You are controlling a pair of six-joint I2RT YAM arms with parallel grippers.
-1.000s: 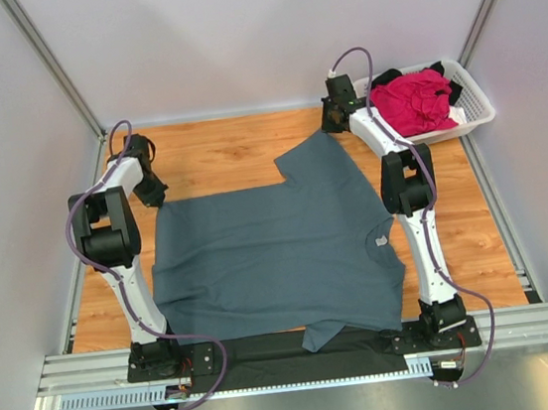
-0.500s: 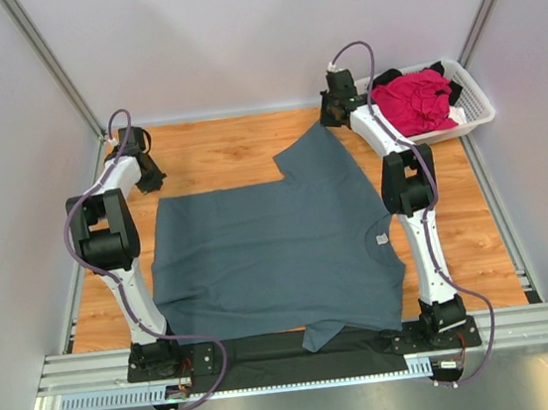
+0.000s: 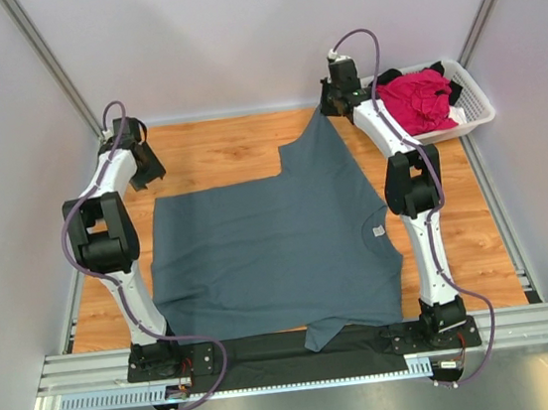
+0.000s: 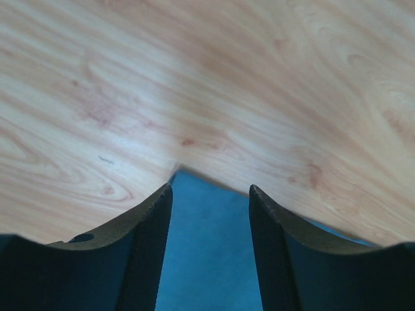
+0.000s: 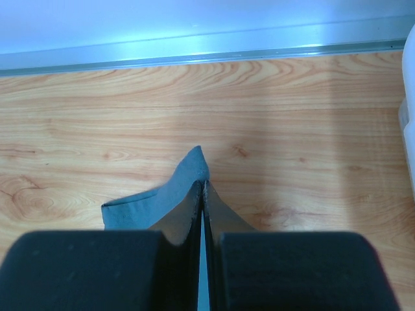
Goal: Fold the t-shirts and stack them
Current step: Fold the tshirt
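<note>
A large slate blue-grey t-shirt [image 3: 279, 249] lies spread flat on the wooden table, its neck label [image 3: 378, 231] to the right. My left gripper [image 3: 150, 172] hovers open just beyond the shirt's far left corner [image 4: 207, 253], which shows between the fingers [image 4: 152, 259] without touching them. At the far right, my right gripper [image 3: 330, 110] is shut on the tip of the far sleeve [image 5: 162, 197] and holds it stretched toward the back wall. A magenta-pink t-shirt [image 3: 416, 97] and a black one [image 3: 388, 78] lie bunched in the basket.
The white slatted basket [image 3: 477, 105] stands at the far right corner, its rim [image 5: 408, 129] close to my right gripper. A black cloth strip [image 3: 292, 348] lies along the near edge between the arm bases. Grey walls close in the table on three sides.
The left gripper has opened, let go of the shirt's corner and drawn back toward the far left. The right gripper has pulled the sleeve farther toward the back wall.
</note>
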